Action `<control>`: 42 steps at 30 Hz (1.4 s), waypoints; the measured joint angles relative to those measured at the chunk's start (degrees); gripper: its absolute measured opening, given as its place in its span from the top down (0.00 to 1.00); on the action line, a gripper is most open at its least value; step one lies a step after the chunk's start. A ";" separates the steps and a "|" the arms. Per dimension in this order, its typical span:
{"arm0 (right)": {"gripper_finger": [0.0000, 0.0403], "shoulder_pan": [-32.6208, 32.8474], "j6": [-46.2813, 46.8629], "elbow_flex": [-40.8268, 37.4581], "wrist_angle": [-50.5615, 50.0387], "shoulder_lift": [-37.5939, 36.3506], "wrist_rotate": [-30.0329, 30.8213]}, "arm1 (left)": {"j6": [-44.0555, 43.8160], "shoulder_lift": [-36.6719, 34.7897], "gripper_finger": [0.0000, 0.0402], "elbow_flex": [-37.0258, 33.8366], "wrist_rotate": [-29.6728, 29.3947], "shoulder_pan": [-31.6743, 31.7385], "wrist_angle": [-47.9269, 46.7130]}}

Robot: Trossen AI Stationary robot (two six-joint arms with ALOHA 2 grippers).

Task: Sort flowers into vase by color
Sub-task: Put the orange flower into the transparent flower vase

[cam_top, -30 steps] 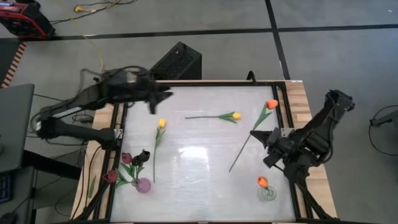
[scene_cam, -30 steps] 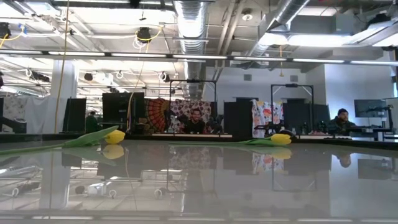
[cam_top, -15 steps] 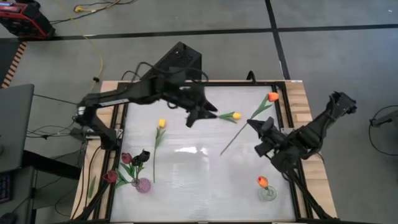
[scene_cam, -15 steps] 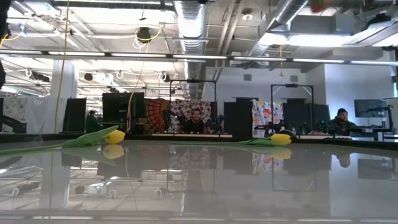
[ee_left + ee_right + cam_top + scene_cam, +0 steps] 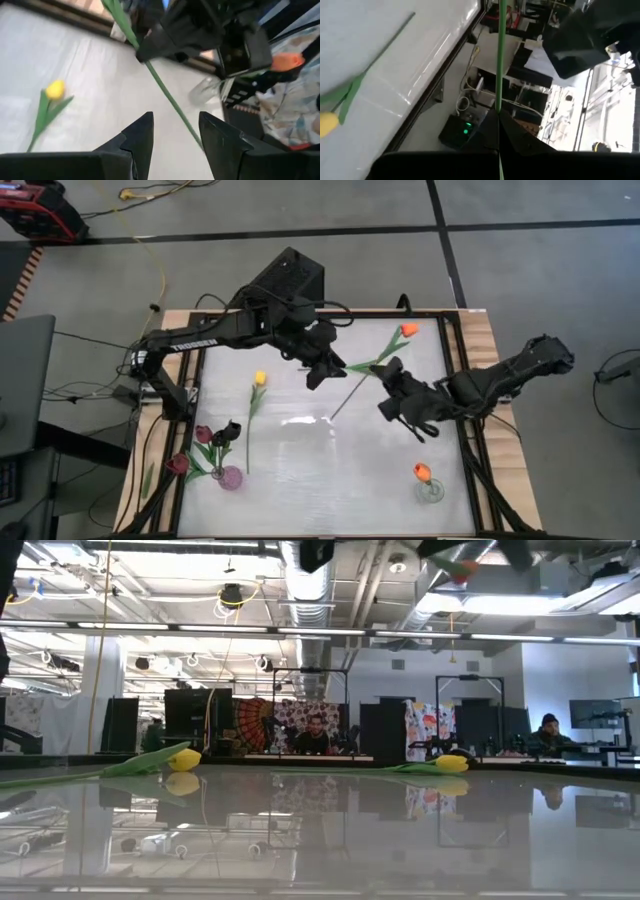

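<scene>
While right claw (image 5: 388, 387) pinches orange tulip (image 5: 408, 330) stem, left claw (image 5: 322, 372) gapes empty, yellow tulip (image 5: 260, 378) nearby.

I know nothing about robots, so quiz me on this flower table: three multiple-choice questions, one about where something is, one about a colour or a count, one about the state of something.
1. Where is the orange tulip with the long stem?
A. lying flat on the table
B. held up by the right gripper
C. standing in a vase

2. How many yellow tulips lie on the table?
A. two
B. none
C. five

3. How are the left gripper's fingers?
A. shut on a yellow tulip
B. shut on a vase
C. open, holding nothing

Answers:
1 B: the right wrist view shows the green stem clamped between its shut fingers.
2 A: the low view shows one yellow tulip and another yellow tulip lying flat.
3 C: the left wrist view shows a clear gap between them.
</scene>
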 joint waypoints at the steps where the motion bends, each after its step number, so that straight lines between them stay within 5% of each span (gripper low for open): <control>1: 0.95 -0.77 -0.24 0.00 0.56 0.58 -0.26 | 0.00 0.00 0.64 0.00 -0.12 -0.01 -1.09; 10: 0.95 -6.46 -2.37 0.00 8.85 5.88 -5.53 | 1.10 0.04 0.64 -0.76 -5.62 -0.63 -9.67; 30: 0.95 -9.17 -5.90 -0.02 22.18 8.45 -9.38 | 1.68 0.00 0.64 -0.74 -4.55 -0.66 -12.86; 34: 0.95 -9.70 -6.95 -0.02 22.32 8.45 -11.42 | 1.94 0.00 0.73 -0.74 -6.19 -0.70 -12.83; 39: 0.95 -10.58 -8.38 -0.02 23.06 8.45 -12.44 | 3.40 0.00 0.96 -0.74 -6.23 -0.68 -12.91; 42: 0.94 -10.75 -7.43 -0.02 23.32 8.42 -12.59 | 3.52 0.00 0.99 -0.74 -7.49 -0.65 -13.25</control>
